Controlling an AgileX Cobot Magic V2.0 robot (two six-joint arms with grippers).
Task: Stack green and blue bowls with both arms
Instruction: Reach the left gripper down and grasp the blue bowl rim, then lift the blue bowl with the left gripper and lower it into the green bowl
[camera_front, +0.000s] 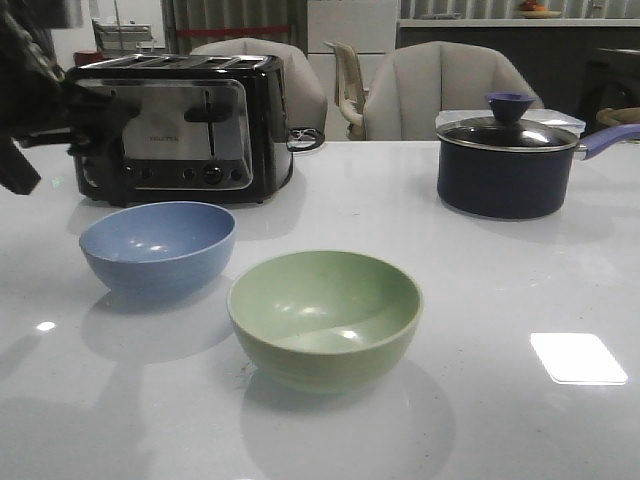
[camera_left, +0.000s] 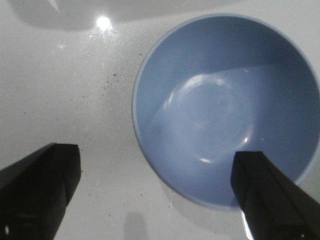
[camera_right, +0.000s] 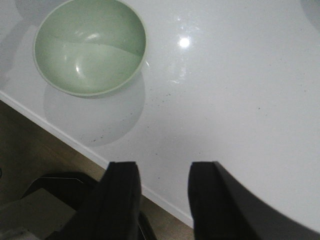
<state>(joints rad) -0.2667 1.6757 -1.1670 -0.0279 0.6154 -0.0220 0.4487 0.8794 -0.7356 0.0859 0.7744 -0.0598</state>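
Observation:
The dusty blue bowl (camera_front: 158, 248) stands upright and empty on the white table, left of centre. The sage green bowl (camera_front: 325, 315) stands upright and empty to its right, nearer the front, apart from it. My left arm (camera_front: 25, 95) hangs at the far left, above the table. In the left wrist view my left gripper (camera_left: 155, 195) is wide open above the blue bowl (camera_left: 225, 105); one finger (camera_left: 270, 195) is over its rim, the other (camera_left: 37, 190) over bare table. My right gripper (camera_right: 165, 190) is open and empty over the table's front edge, well away from the green bowl (camera_right: 90, 47). It is out of the front view.
A black and steel toaster (camera_front: 180, 125) stands behind the blue bowl. A dark saucepan (camera_front: 505, 160) with a glass lid and purple handle stands at the back right. Chairs stand behind the table. The table's front edge (camera_right: 75, 142) and the floor show in the right wrist view.

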